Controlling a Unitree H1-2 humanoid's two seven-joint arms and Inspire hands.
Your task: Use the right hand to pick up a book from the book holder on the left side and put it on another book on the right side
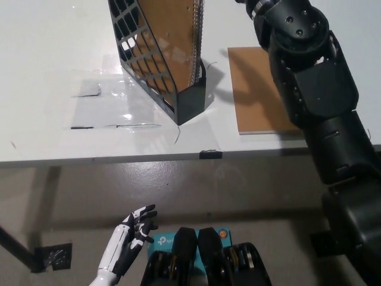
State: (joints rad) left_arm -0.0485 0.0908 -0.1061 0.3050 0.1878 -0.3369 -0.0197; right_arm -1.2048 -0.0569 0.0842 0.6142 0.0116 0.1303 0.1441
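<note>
Black and bulky, the right arm (315,101) rises from the near right corner across the right side of the table and runs out past the far edge, so the right hand itself lies outside the view and whether it is open or closed cannot be told. Under the arm, a flat brown book (253,89) lies on the white table (47,59), its right part hidden by the arm. Just to the left of that book stands the black mesh book holder (152,65), leaning, with a brown spiral-bound book (169,42) upright inside it, the wire binding along its right edge. Further left, a sheet of clear film (113,98) lies flat on the table surface. A small dark clip (208,155) sits on the near edge of the table. The white left hand (132,232) rests low at the near left, below table level over the grey floor, fingers apart and holding nothing.
</note>
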